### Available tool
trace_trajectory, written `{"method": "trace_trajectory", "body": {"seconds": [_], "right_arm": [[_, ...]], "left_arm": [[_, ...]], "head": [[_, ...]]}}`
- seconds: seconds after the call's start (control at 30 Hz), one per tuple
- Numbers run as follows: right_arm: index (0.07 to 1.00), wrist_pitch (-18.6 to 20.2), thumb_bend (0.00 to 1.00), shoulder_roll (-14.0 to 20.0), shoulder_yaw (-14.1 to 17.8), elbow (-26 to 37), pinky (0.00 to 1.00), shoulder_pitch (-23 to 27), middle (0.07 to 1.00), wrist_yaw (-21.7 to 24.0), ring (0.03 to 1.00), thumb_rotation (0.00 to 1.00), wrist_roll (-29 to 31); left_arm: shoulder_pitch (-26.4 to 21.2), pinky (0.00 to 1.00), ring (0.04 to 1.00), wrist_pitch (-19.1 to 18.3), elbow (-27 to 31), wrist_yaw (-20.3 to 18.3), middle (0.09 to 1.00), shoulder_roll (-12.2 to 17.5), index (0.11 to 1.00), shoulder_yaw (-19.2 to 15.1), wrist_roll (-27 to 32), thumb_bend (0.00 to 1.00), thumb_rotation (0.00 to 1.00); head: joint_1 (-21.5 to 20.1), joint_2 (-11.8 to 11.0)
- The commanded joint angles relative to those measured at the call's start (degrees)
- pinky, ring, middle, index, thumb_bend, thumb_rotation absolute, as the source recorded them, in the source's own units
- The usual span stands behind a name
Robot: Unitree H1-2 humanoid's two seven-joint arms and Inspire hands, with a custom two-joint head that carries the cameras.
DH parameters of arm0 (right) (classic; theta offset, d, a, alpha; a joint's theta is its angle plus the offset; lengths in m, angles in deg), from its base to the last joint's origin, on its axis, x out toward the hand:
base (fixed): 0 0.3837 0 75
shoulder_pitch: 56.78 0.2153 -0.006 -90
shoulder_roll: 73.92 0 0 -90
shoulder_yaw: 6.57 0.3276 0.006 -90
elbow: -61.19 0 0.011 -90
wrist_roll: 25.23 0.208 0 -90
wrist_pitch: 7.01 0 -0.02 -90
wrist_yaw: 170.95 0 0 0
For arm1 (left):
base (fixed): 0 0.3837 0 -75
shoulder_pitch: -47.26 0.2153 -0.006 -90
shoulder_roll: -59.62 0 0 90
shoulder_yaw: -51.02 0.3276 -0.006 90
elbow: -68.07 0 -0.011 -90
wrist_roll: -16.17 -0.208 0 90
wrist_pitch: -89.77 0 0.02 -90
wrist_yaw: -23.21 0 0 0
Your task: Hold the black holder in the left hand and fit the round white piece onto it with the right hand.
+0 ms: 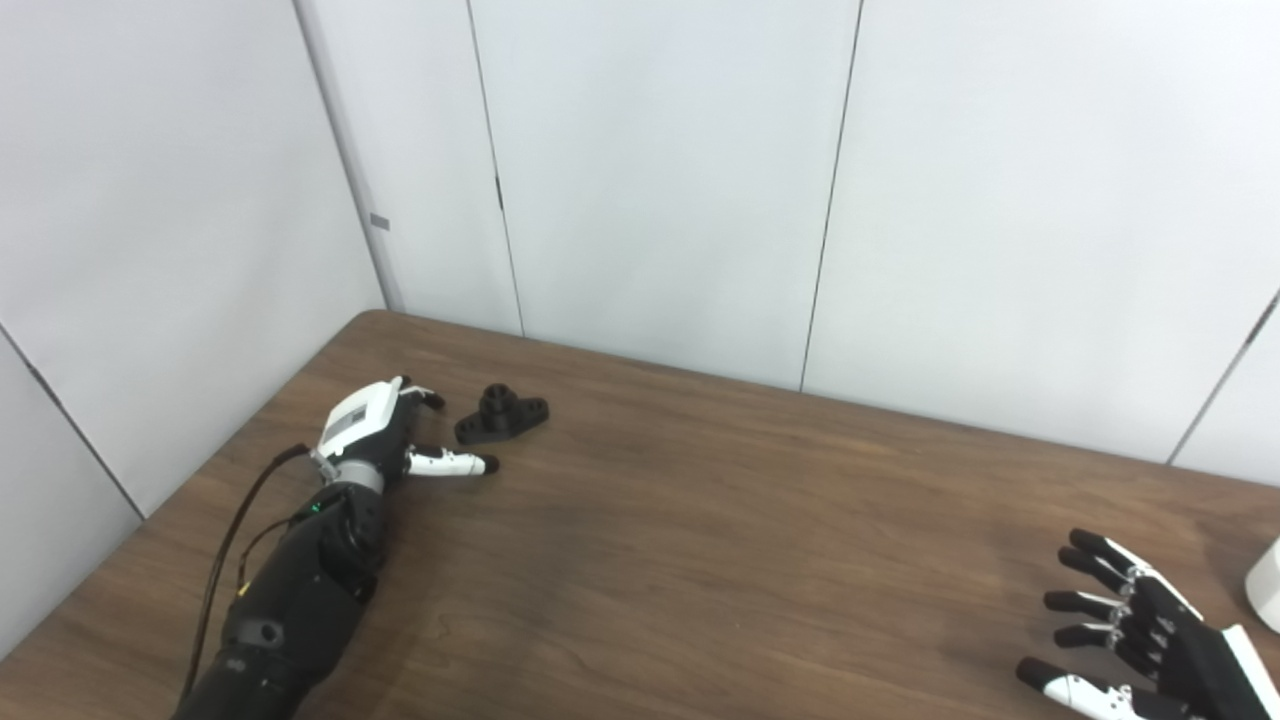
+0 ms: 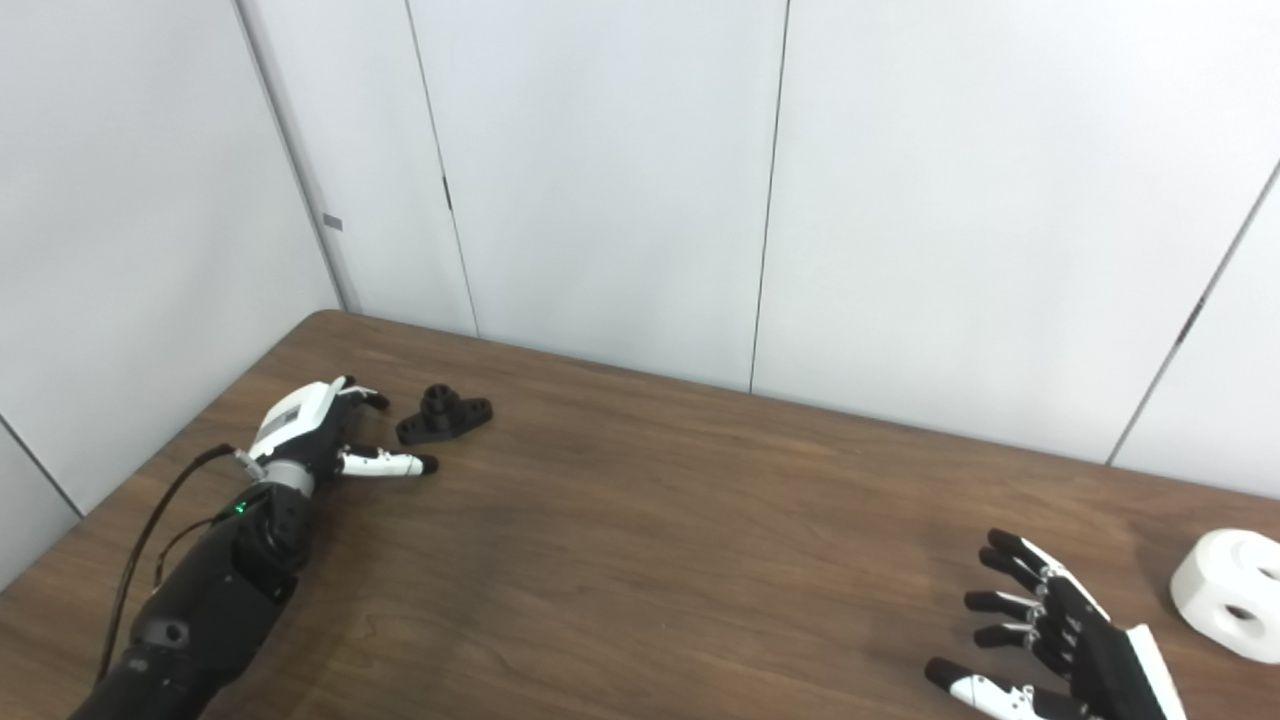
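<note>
The black holder [image 1: 502, 413] lies flat on the brown table [image 1: 700, 520] at the far left, with a round boss standing up between two flat lugs. My left hand [image 1: 385, 435] is open just left of it, fingers apart and thumb stretched out below the holder, holding nothing. The round white piece [image 2: 1232, 595], with holes in its side, sits on the table at the far right. My right hand [image 2: 1050, 640] is open at the lower right, fingers spread, a short way left of the white piece and apart from it.
White wall panels [image 1: 650, 170] stand close behind the table's far edge and along its left side. The table's left edge runs diagonally beside my left arm [image 1: 290, 600].
</note>
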Motion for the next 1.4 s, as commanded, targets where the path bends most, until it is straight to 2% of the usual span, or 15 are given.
{"method": "trace_trajectory", "body": {"seconds": [0.0,0.6,0.9,1.23,1.37], "right_arm": [[0.833,-1.5,0.63,0.4,0.4,2.2,0.56,0.9,0.829,-0.6,0.694,0.00,-0.1],[0.821,-1.4,0.63,0.8,0.5,2.7,0.55,0.5,0.823,-0.2,0.684,0.00,-0.3],[0.820,-1.3,0.65,1.2,0.8,2.9,0.55,0.4,0.824,0.0,0.691,0.00,0.1],[0.819,-0.7,0.64,1.1,0.8,2.8,0.56,0.8,0.823,0.3,0.688,0.00,0.4],[0.822,-0.7,0.63,1.1,0.8,2.8,0.56,0.8,0.824,0.4,0.681,0.00,0.6]], "left_arm": [[-2.3,1.00,1.000,1.9,-0.1,1.3,1.000,0.8,0.809,0.1,0.6,0.95,0.35],[-2.6,1.00,1.000,2.7,-3.7,4.2,1.000,-2.1,0.812,1.7,4.3,0.92,0.30],[-3.0,1.00,1.000,4.1,-5.5,4.9,1.000,-2.2,0.812,2.7,4.6,0.91,0.29],[-3.2,1.00,1.000,5.6,-6.9,4.3,1.000,-2.6,0.806,3.9,6.0,0.88,0.22],[-3.0,1.00,1.000,4.6,-5.8,3.3,1.000,-2.9,0.801,4.5,6.4,0.84,0.19]], "head": [[0.0,0.1],[-0.9,1.0],[-1.2,1.5],[-1.2,1.8],[-1.5,1.9]]}}
